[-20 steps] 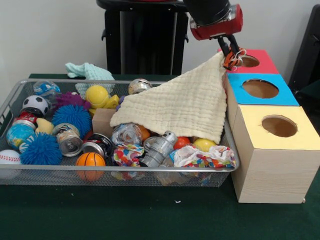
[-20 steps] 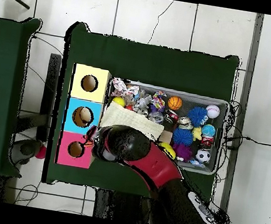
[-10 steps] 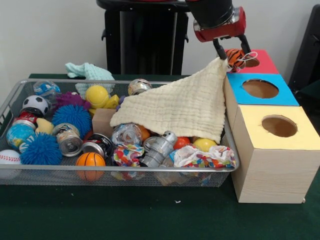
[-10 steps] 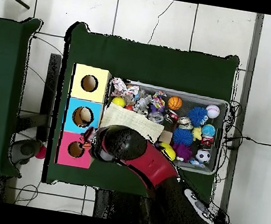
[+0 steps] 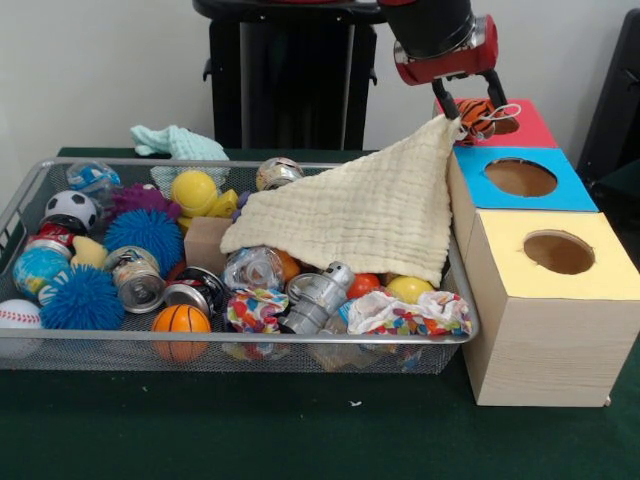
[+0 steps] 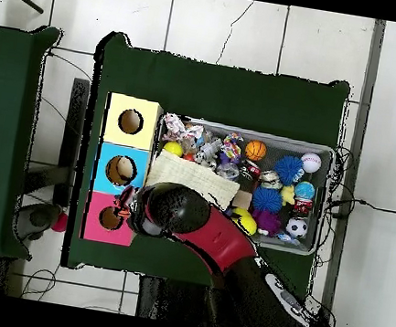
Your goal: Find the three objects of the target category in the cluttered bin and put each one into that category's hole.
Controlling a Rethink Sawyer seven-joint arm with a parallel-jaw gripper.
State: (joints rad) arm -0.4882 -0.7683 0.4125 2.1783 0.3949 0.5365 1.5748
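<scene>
A: Front view is showing the pincer (image 5: 470,104) hanging over the red box (image 5: 522,124), its fingers opening wide around an orange striped toy (image 5: 477,112) with a white loop. A corner of the cream cloth (image 5: 360,212) is rising to the fingers too, touching them.

B: Overhead is hiding all that. The arm (image 6: 200,231) is covering the pincer; only a bit of orange is peeking out beside the red box's hole (image 6: 111,218).

A: Boxes?

B: Yellow box (image 6: 131,122), blue box (image 6: 121,170), then red, sitting in a row and touching the wire bin (image 5: 240,340). The front view is showing the holes as empty as far as visible.

A: Bin contents: the cloth is draping over the right half; blue spiky balls (image 5: 143,236), a mini basketball (image 5: 181,320), a soccer ball (image 5: 70,209), a baseball (image 5: 18,315), a yellow duck (image 5: 201,195), cans (image 5: 137,281) and crumpled wrappers (image 5: 408,312) are lying around it. A teal cloth (image 5: 176,142) is lying behind the bin on the tabletop (image 5: 300,425).
</scene>
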